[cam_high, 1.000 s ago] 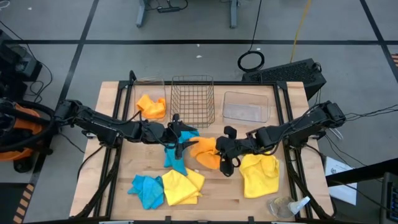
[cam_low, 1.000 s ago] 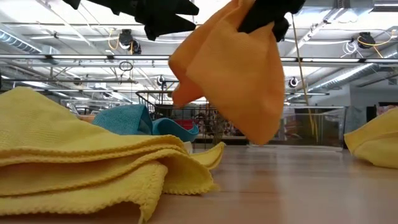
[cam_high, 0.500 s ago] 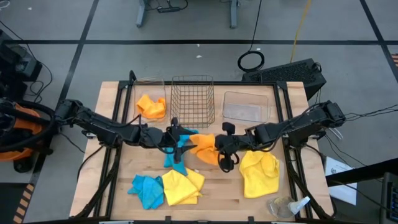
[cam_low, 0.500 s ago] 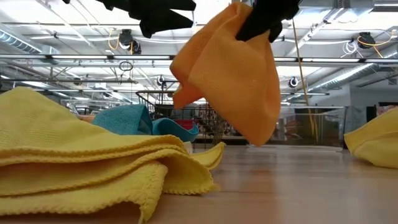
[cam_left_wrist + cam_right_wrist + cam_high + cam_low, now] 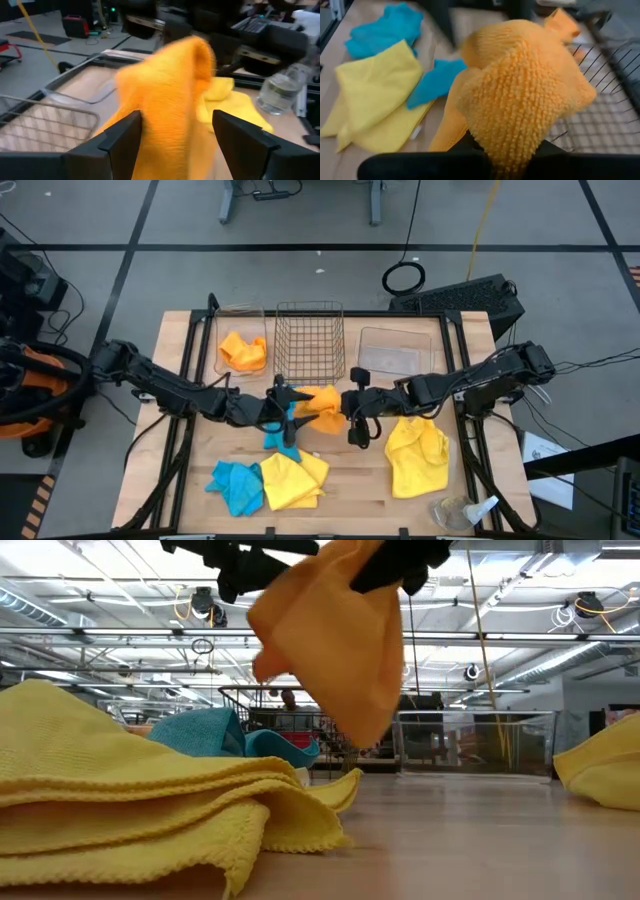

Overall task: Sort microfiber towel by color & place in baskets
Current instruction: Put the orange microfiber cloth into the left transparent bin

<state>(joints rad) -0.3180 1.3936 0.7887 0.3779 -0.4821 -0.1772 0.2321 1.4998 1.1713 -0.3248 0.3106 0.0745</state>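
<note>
One orange towel (image 5: pixel 243 351) sits in upper-left tub (image 5: pixel 222 313). Right claw (image 5: pixel 345 402) grips second orange towel (image 5: pixel 318 407) mid-frame above bench (image 5: pixel 180 330); left claw (image 5: pixel 290 402) spread beside. Blue, yellow remain

The high view looks straight down on the whole bench (image 5: pixel 180 350). The low view sits at bench level, facing the room. Each wrist view looks closely past its claw. All four share the orange towel (image 5: pixel 322 405) (image 5: pixel 330 640) (image 5: pixel 170 110) (image 5: pixel 525 95).
</note>
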